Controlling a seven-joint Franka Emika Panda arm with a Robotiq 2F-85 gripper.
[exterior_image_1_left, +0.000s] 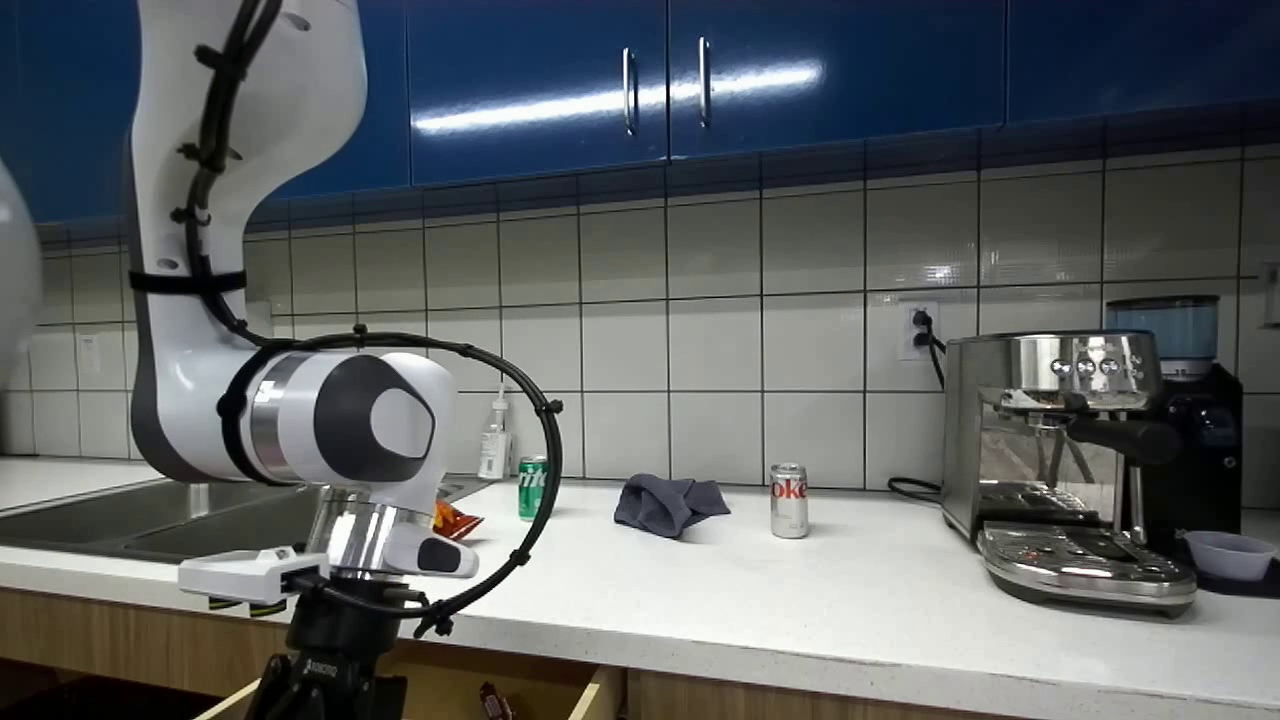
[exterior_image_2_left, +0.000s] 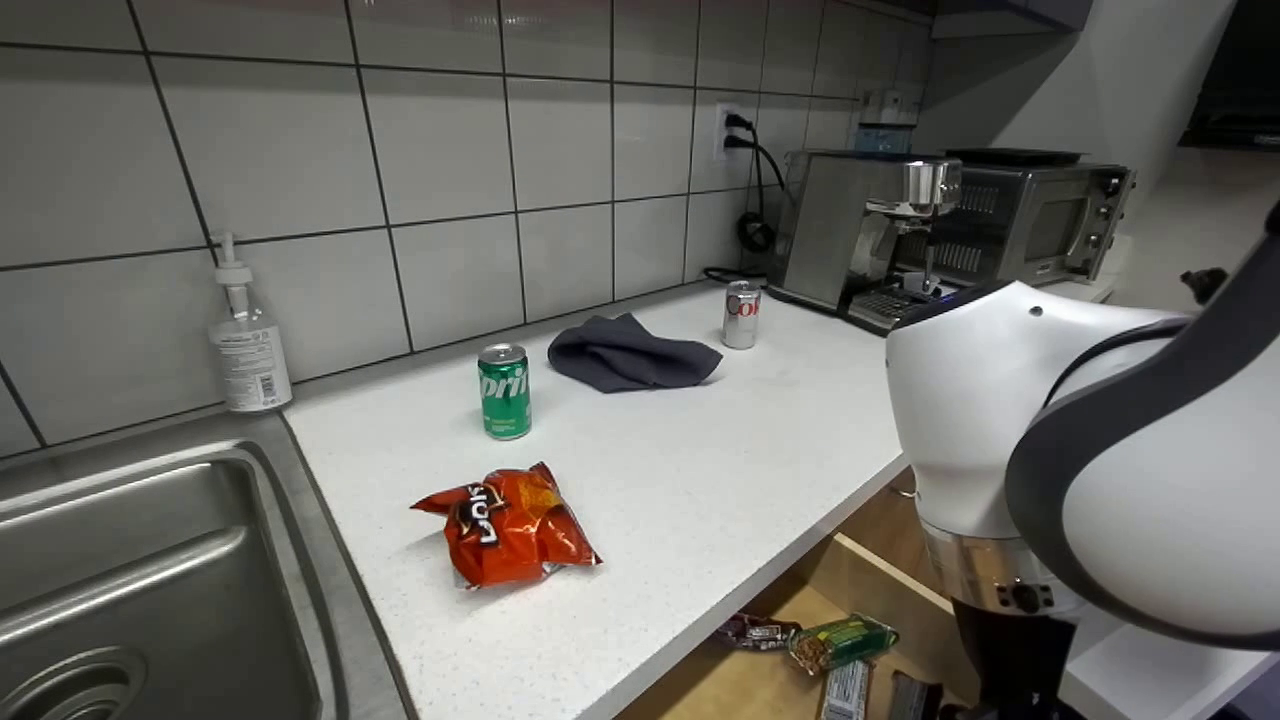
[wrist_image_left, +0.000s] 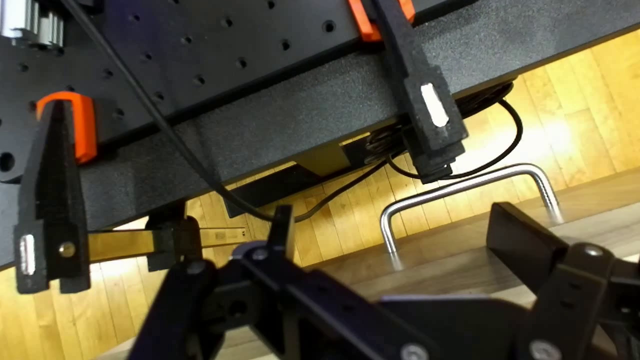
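We see the black two-fingered gripper (wrist_image_left: 392, 215) spread near a curved silver-metal handle (wrist_image_left: 460, 187), grasping nothing yet, the pale wooden drawer (exterior_image_2_left: 870, 580) already open.

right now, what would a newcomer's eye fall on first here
Probably the big white Franka arm, by the front edge of the countertop. Then the red Doritos bag, on it beside the sink. In the wrist view, a shiny steel handle shows beyond the spread fingers.

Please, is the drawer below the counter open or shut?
Open: the drawer is out past the counter, with wrapped snacks visible inside.
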